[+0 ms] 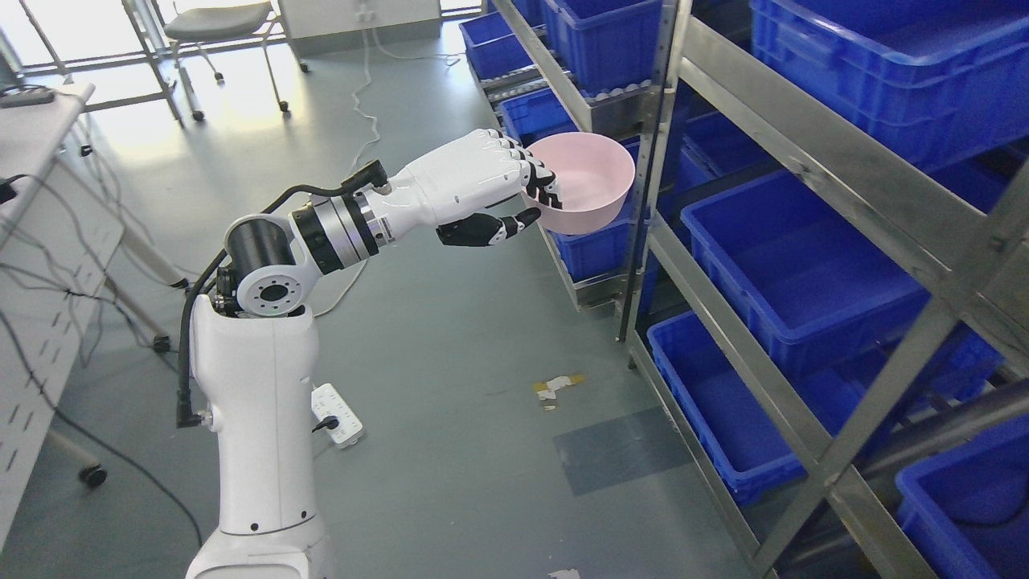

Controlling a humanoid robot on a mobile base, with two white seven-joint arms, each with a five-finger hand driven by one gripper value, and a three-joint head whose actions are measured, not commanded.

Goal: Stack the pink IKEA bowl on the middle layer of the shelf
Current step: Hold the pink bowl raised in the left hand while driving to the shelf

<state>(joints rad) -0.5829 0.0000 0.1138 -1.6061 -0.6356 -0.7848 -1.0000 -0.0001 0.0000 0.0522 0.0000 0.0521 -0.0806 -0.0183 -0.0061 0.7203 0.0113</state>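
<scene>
At centre frame, one robot arm enters from the lower left and reaches up and to the right; its left hand [490,189] grips one pink bowl [585,191] by the near rim. Fingers [540,178] are curled over the rim into the bowl's interior, with the thumb [492,229] pressed beneath the outer wall. The bowl is held in the air, tilted with its opening facing up and toward the camera, just beside the front upright post of the metal shelf [727,96] and not resting on any layer. No second robot hand is visible.

Shelf units: at least two, one near on the right and one farther behind the bowl. Blue bins [804,265] occupy the layers; roughly ten are countable, several cut off by the frame edge, so the exact number cannot be confirmed. Those whose interiors show appear empty.

Floor items: one white power strip [338,414] near the robot's arm, and one patch of torn tape [556,388]. One wheeled chair [221,32] stands at the upper left, and one white desk [40,209] sits along the left edge.
</scene>
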